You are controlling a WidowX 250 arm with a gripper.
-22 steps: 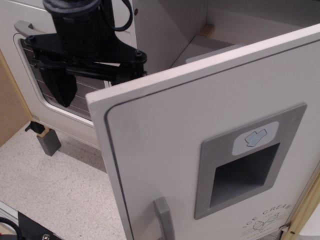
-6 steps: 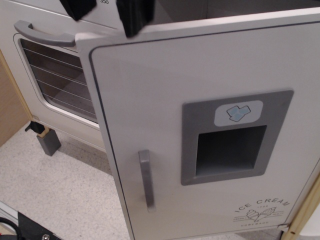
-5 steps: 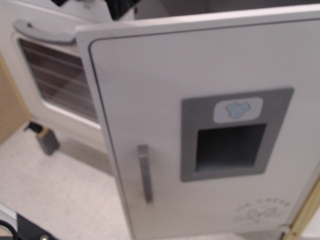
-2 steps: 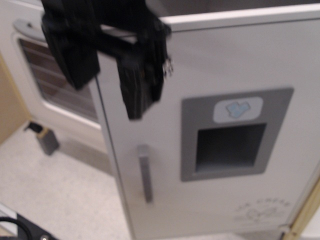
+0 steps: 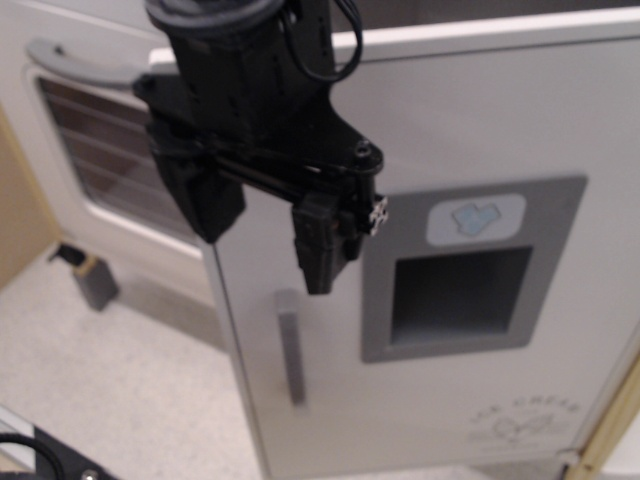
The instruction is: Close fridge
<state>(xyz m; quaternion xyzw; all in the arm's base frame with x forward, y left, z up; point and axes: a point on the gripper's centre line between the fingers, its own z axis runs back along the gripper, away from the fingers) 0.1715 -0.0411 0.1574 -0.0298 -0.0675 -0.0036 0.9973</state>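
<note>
The white fridge door (image 5: 460, 130) fills the right of the view, partly open, with its top edge still showing a dark gap behind. It has a grey vertical handle (image 5: 290, 346), a grey recessed dispenser panel (image 5: 460, 272) and faint lettering at the bottom right. My black gripper (image 5: 265, 240) hangs in front of the door's upper left, above the handle. Its two fingers are spread apart and hold nothing. The left finger (image 5: 205, 205) lies over the door's left edge; the right finger (image 5: 320, 250) is over the door face.
The white oven door (image 5: 110, 150) with glass window and horizontal grey handle (image 5: 75, 65) stands to the left. A small grey and wood block (image 5: 95, 280) sits on the speckled floor (image 5: 120, 380). A wooden panel (image 5: 20, 220) borders the far left.
The fridge door swung from wide open to partly open. My gripper moved almost out of view at the top, then came in front of the door and now hangs above the handle.
</note>
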